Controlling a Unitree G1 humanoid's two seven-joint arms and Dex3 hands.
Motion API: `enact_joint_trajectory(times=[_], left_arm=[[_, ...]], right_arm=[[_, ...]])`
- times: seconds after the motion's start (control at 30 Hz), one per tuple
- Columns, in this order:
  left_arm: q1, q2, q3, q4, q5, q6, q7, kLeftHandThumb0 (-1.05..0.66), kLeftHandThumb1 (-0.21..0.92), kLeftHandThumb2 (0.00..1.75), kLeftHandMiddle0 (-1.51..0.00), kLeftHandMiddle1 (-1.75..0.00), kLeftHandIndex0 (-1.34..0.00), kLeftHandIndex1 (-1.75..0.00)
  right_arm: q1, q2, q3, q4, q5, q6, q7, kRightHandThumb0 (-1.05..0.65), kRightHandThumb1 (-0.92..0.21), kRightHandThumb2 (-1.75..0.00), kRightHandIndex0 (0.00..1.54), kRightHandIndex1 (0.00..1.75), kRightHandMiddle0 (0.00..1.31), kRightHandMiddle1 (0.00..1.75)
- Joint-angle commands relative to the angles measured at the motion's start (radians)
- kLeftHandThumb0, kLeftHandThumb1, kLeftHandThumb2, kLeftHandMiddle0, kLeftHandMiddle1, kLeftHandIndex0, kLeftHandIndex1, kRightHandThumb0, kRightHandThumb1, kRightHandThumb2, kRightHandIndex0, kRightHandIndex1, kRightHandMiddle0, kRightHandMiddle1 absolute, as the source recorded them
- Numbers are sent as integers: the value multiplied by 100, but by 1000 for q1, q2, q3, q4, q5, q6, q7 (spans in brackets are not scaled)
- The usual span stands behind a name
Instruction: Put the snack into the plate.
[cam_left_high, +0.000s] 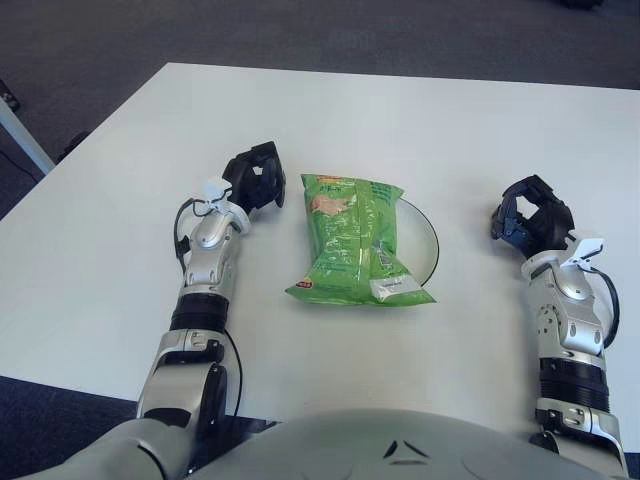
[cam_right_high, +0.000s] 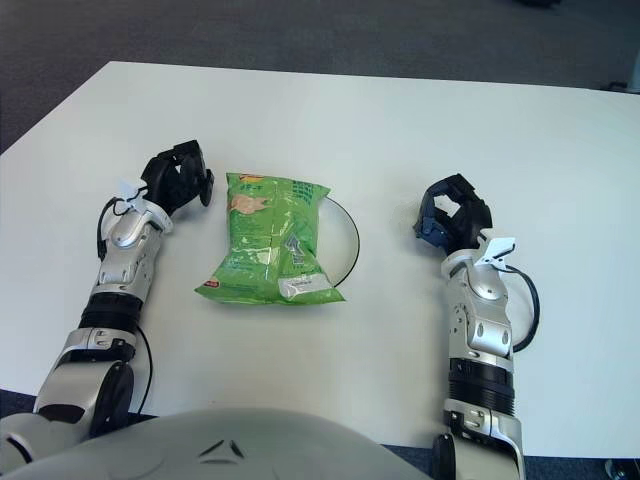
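Green and crinkled, the snack bag (cam_left_high: 357, 240) lies flat on the plate (cam_left_high: 428, 240), covering most of it; only the plate's right rim shows as a dark arc beside the bag, while the bag's near end and left edge overhang onto the white table (cam_left_high: 420, 120); a white label patch sits at the bag's near right corner. Just to the left of the bag's far end, the left hand (cam_left_high: 254, 177) shows with its black fingers (cam_left_high: 268, 180) loosely curled and holding nothing; it is near the bag but apart from it, its silver forearm running back toward the robot along the tabletop. Well to the right of the plate, the right hand (cam_right_high: 452, 214) shows with its fingers (cam_right_high: 441, 196) likewise bent inward around no object; a clear stretch of table separates it from the plate's rim.
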Motion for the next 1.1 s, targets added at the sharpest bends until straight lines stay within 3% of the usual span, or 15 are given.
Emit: enact_joint_trajectory(times=[0.0, 0.23, 0.5, 0.77, 1.07], left_arm=[[90, -40, 3, 18, -7, 20, 37, -43, 73, 87, -130, -175, -95, -175], [104, -71, 18, -3, -2, 24, 120, -43, 72, 88, -130, -175, -96, -175], [94, -111, 35, 34, 5, -30, 203, -44, 77, 87, -133, -175, -98, -175], [86, -119, 26, 62, 24, -53, 234, -44, 79, 85, -133, -175, -94, -175], [86, -106, 5, 56, 60, -23, 263, -43, 77, 85, -131, -175, -93, -175]], right_arm=[[78, 96, 8, 78, -4, -69, -19, -43, -49, -111, 125, 175, 48, 175], [84, 96, 23, 115, -46, -184, -51, -43, -50, -109, 126, 175, 48, 175], [85, 90, 51, 164, -147, -285, -123, -42, -51, -107, 121, 175, 46, 175], [89, 88, 69, 154, -176, -264, -164, -40, -61, -95, 111, 175, 39, 175], [99, 84, 89, 119, -184, -209, -185, -39, -64, -90, 107, 175, 37, 175]])
